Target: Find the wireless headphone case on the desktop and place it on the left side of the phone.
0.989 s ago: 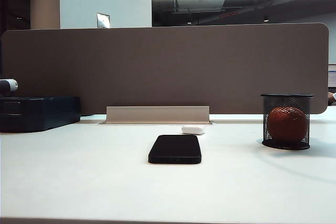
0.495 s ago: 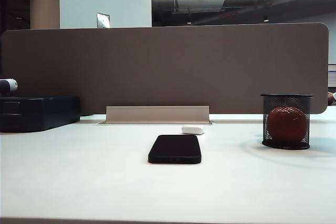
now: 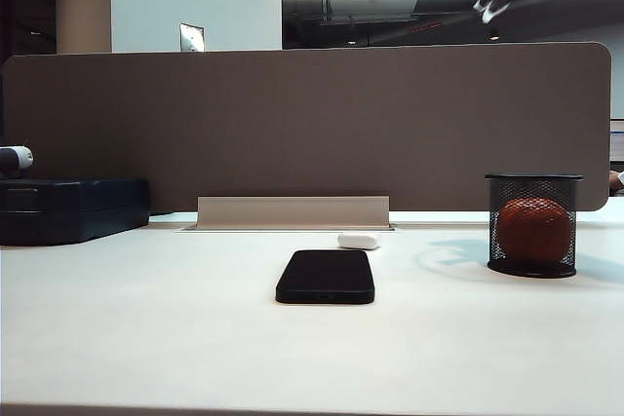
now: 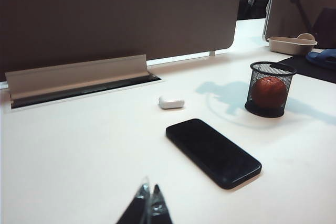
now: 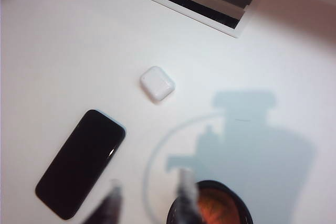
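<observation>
though unseen outside, left gripper (image 4: pixel 148 203) pinched

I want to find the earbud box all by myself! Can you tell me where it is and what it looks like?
Look along the brown partition to the metal cable slot at its foot. Just in front of the slot's right end, behind the black phone, lies the wireless headphone case. It is the only small, glossy white, pebble-shaped thing there.

No legible text, label, brand, number or sign in any view. Phone (image 3: pixel 325 277) face dark and blank; wireless headphone case (image 3: pixel 358 240) plain white, unmarked; dark blue box (image 3: pixel 73 208) shows no readable marking; small wall plate (image 3: pixel 192 37) too small to read
</observation>
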Robot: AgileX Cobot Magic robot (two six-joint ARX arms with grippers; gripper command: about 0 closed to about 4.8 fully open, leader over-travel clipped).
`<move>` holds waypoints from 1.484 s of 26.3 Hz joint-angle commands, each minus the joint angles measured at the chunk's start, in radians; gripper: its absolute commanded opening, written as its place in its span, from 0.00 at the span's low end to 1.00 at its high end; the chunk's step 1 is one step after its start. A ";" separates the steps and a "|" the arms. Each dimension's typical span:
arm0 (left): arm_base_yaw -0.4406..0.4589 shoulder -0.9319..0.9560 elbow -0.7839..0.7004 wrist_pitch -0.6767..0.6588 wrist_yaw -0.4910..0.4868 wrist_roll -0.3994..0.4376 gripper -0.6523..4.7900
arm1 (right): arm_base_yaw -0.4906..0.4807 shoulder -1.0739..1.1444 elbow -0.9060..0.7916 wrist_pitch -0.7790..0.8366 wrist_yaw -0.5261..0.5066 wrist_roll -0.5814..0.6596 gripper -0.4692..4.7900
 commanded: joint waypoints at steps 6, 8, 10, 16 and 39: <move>-0.001 0.001 0.002 -0.057 0.004 0.008 0.11 | 0.049 0.116 0.004 0.110 0.000 -0.120 0.45; -0.001 0.001 0.002 -0.072 0.004 0.008 0.11 | 0.062 0.145 0.004 0.142 0.018 -0.139 0.45; -0.001 0.001 0.001 -0.080 0.004 0.008 0.11 | 0.069 0.174 0.004 0.177 0.021 -0.140 0.53; -0.001 0.001 0.001 -0.091 0.004 0.008 0.11 | 0.113 0.264 0.004 0.244 0.053 -0.194 0.66; -0.001 0.001 0.001 -0.092 0.005 0.007 0.11 | 0.173 0.503 0.004 0.423 0.052 -0.239 0.81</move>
